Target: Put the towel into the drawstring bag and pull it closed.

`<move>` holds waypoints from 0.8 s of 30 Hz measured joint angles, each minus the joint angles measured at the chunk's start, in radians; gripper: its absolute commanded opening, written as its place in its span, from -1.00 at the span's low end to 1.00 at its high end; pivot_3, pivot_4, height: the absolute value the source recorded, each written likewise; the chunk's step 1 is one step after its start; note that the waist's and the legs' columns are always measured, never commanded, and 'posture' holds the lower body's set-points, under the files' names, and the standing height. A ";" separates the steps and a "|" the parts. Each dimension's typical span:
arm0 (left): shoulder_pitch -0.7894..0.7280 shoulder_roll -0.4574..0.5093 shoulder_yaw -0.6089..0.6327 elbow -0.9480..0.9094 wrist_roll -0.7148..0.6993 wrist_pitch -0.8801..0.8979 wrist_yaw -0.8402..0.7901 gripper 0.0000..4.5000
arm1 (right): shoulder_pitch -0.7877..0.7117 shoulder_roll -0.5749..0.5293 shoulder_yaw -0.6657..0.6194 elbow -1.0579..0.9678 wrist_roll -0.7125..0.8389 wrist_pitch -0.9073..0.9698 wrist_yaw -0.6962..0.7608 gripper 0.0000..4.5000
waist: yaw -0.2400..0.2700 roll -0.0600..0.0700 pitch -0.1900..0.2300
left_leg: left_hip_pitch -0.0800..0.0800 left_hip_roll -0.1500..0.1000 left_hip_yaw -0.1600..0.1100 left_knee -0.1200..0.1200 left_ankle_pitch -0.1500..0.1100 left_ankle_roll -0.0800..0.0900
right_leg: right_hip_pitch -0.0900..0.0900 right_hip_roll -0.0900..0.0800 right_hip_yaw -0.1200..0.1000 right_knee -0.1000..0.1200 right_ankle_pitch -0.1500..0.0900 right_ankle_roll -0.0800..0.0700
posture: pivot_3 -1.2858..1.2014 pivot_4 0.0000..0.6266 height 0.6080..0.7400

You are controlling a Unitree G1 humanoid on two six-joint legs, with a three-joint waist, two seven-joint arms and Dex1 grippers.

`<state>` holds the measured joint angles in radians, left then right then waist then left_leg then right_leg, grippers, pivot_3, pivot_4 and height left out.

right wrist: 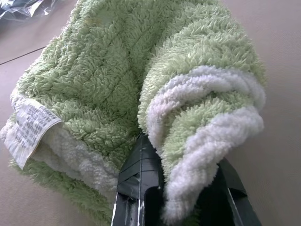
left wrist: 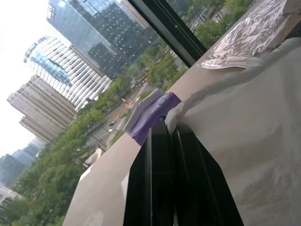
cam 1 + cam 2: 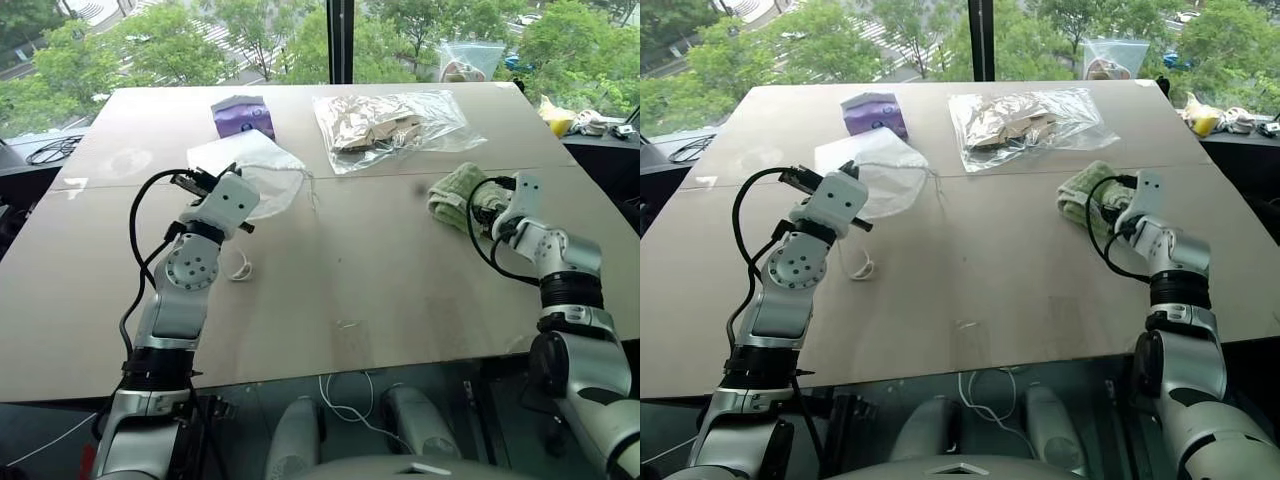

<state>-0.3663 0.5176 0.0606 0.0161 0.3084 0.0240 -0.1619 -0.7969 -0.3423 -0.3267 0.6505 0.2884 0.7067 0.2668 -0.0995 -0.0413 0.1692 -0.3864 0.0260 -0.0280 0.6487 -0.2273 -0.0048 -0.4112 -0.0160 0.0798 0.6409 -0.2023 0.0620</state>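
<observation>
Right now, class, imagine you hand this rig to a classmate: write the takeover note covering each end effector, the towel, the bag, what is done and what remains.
Left end effector: shut, pinching the edge of the drawstring bag, which lies on the table near the purple tissue pack.
Right end effector: fingers closed around a fold of the towel, which lies on the table's right side.
Done: both things gripped.
Left: lift the towel, carry it to the bag's mouth, push it in, pull the cord closed.

drawstring bag (image 3: 262, 172) left, towel (image 3: 452, 196) right (table (image 3: 380, 280))
</observation>
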 measured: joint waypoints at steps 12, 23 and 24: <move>-0.051 -0.087 0.075 -0.006 -0.245 0.212 -0.098 -1.00 | 0.061 0.088 -0.082 -0.225 0.268 0.204 0.123 -0.99 | 0.008 0.012 0.007 | -0.018 -0.001 -0.001 -0.006 0.000 0.000 | -0.018 0.000 0.000 0.001 0.004 0.002 | 0.03 -0.52 1.00; -0.102 -0.069 0.125 -0.094 -0.514 0.428 -0.281 -1.00 | 0.221 0.071 0.059 -0.695 0.514 0.470 0.254 -0.99 | 0.037 0.012 0.008 | -0.032 -0.003 -0.004 -0.005 0.000 0.000 | -0.030 -0.002 -0.003 0.001 0.005 0.000 | 0.03 -0.52 1.00; -0.102 -0.062 0.128 -0.104 -0.536 0.446 -0.297 -1.00 | 0.232 0.081 0.079 -0.722 0.525 0.480 0.251 -0.99 | 0.035 0.012 0.008 | -0.031 -0.003 -0.005 -0.005 0.000 0.000 | -0.030 -0.002 -0.003 0.001 0.005 0.001 | 0.03 -0.52 1.00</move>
<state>-0.4683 0.4551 0.1881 -0.0878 -0.2275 0.4705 -0.4590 -0.5648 -0.2612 -0.2473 -0.0717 0.8135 1.1869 0.5181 -0.0641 -0.0289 0.1767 -0.4177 0.0229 -0.0326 0.6442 -0.2273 -0.0050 -0.4409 -0.0177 0.0764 0.6417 -0.1978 0.0626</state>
